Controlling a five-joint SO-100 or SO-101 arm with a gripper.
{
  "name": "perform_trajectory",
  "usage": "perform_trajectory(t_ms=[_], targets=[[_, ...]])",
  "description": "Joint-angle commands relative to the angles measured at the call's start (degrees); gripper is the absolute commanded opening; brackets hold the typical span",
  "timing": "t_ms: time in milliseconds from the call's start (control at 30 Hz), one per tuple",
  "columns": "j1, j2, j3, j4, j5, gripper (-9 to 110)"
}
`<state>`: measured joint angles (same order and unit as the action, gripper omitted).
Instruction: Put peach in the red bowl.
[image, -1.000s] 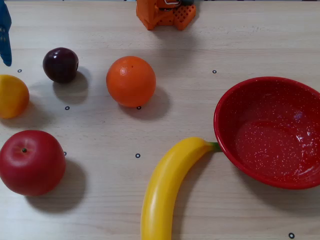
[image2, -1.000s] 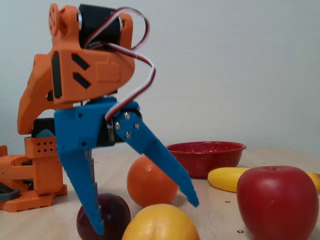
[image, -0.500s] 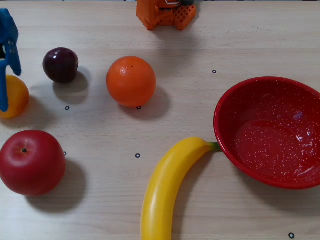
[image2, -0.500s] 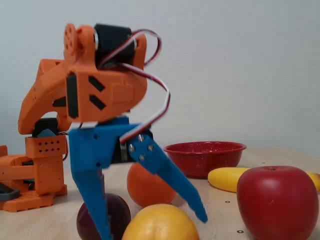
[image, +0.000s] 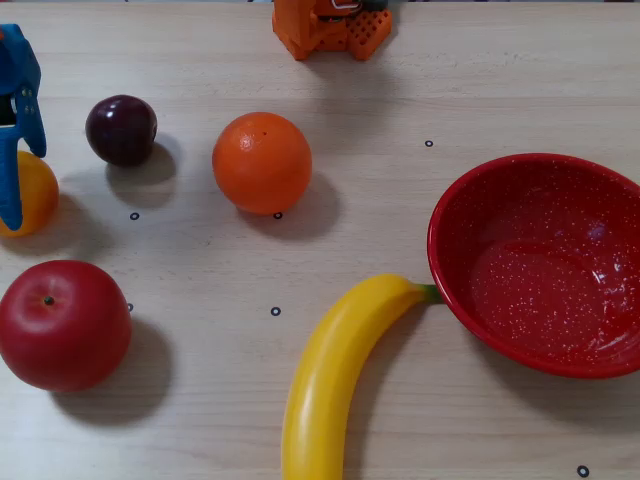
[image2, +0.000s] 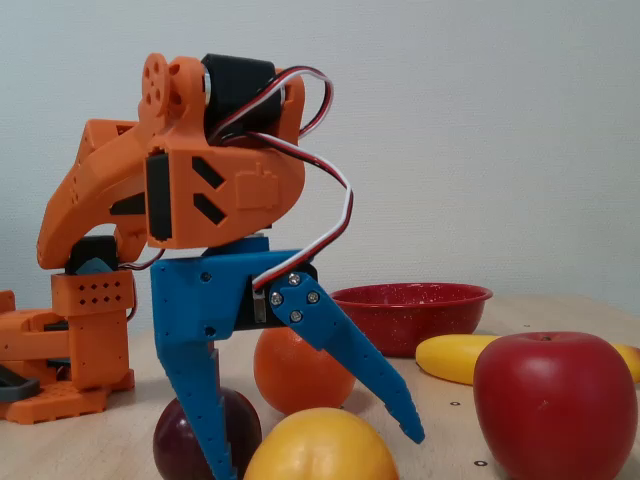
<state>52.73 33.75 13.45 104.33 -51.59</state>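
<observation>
The peach (image: 40, 195) is a smooth yellow-orange fruit at the left edge of a fixed view, partly under a blue finger. In another fixed view it (image2: 320, 450) lies on the table at the bottom centre. My blue gripper (image2: 320, 455) is open, lowered over the peach with one finger on each side, and the peach still rests on the table. It also shows at the left edge of a fixed view (image: 20, 180). The red bowl (image: 480, 210) is empty at the right, far from the gripper. Its rim (image2: 410, 295) shows behind the arm.
A dark plum (image: 120, 130) lies just beyond the peach, an orange (image: 262, 162) at centre, a red apple (image: 62, 325) close on the near side, and a yellow banana (image: 335, 380) against the bowl. The orange arm base (image: 330, 25) stands at the top edge.
</observation>
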Motion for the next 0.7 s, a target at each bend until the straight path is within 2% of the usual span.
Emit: perform_trajectory(t_ms=[0, 667], targets=[[-0.79, 3.16, -2.72, -1.41, 1.05, 44], [1.05, 2.02, -0.79, -6.77, 0.26, 43]])
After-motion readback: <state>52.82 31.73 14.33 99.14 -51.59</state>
